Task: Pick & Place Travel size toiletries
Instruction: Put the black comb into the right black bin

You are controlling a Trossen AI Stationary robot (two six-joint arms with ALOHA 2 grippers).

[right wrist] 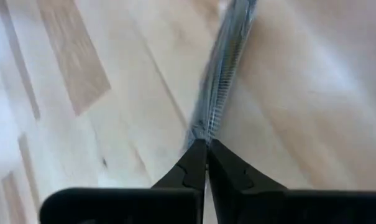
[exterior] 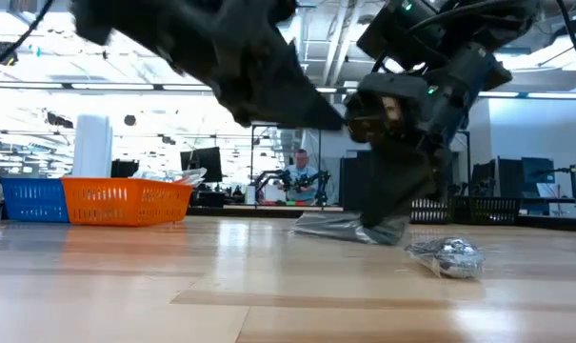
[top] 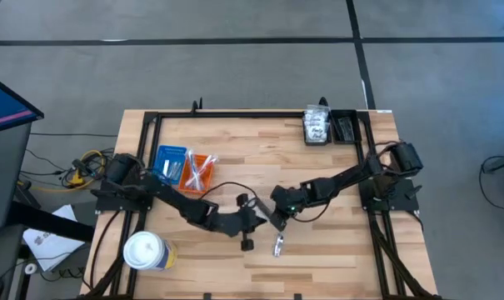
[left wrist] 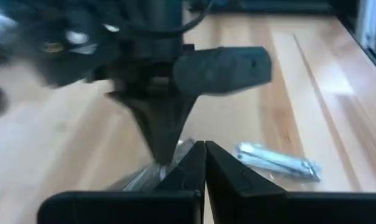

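Note:
My right gripper (top: 278,220) points down at mid table, shut on a crinkly clear packet (exterior: 340,229); the right wrist view shows this packet (right wrist: 228,56) running away from the fingers over the wood. A second clear packet (top: 278,246) lies flat on the table nearer the front edge, also seen in the low view (exterior: 447,257) and the left wrist view (left wrist: 278,162). My left gripper (top: 256,221) hovers just left of the right one, shut, with nothing between its fingers (left wrist: 204,158). My right gripper pinches the near end of the clear packet (right wrist: 207,132) between its two fingertips. The fingers slant down from above and lie along the long packet. The rest of the packet (exterior: 326,229) lies on the table.
A blue tray (top: 170,162) and an orange tray (top: 200,172) with several small items stand at the left. A big white lidded cup (top: 145,252) stands near the front left corner. Two dark bins, one filled with clear packets, stand at the far right.

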